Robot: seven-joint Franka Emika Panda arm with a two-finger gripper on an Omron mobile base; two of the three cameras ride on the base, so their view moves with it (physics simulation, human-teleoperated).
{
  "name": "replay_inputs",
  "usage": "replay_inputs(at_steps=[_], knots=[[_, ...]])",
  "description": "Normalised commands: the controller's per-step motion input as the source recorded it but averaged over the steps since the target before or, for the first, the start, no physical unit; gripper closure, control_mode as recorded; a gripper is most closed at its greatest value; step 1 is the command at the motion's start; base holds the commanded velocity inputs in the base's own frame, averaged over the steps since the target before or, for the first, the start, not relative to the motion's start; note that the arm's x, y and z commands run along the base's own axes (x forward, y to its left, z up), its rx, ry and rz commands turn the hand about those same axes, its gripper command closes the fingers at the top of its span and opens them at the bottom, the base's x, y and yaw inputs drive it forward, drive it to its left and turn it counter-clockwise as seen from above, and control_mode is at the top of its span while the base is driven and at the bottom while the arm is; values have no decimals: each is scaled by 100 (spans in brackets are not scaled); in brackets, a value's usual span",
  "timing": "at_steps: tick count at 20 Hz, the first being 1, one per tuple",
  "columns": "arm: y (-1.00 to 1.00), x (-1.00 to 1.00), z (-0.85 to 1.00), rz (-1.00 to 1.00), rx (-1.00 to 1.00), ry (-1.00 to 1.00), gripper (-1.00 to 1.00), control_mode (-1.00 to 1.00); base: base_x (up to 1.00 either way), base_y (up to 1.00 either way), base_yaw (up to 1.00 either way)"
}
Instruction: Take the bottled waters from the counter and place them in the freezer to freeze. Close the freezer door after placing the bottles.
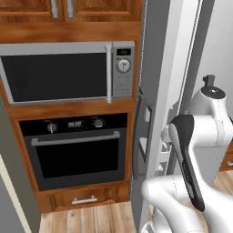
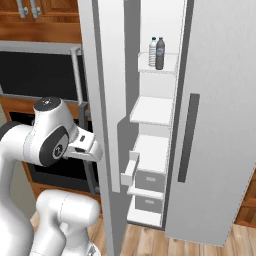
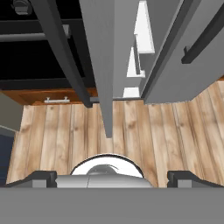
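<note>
Claw (image 3: 111, 178), fingers spread wide and holding nothing, faces the door (image 3: 101, 65) edge-on, so a push could glance off, leaving bottles (image 2: 156, 52) unsealed.

2 bottled waters (image 2: 156, 52) on top freezer (image 2: 156, 112) shelf, oven (image 1: 75, 150) left

Flat, even render light on my feeds, nothing blown out.

Everything's bright and soft with no obvious lamp. The freezer (image 2: 155, 150) interior shelves read near-white, while the inner face of the freezer door (image 2: 107, 100) sits in grey shade. The oven (image 1: 75, 152) and microwave (image 1: 59, 75) glass are plain black, no glare. Edges look slightly soft and low-res in all three views, and I see no lens warping. The wood floor (image 3: 144, 131) is evenly lit, without cast shadows.
</note>
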Motion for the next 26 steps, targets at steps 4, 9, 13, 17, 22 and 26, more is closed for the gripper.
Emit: replay_inputs(at_steps=[4, 9, 13, 17, 22, 26], knots=[[0, 0, 0, 0, 0, 0, -100, 100, 3, 14, 0], [3, 3, 0, 0, 0, -1, -100, -100, 3, 9, 0], [44, 26, 0, -10, -1, -4, -100, -100, 0, 0, 0], [53, 51, 0, -31, -4, -5, -100, -100, 0, 0, 0], [45, 55, 2, -42, -6, -5, -100, -100, 0, 0, 0], [35, 30, 0, -46, -7, -12, -100, -100, 0, 0, 0]])
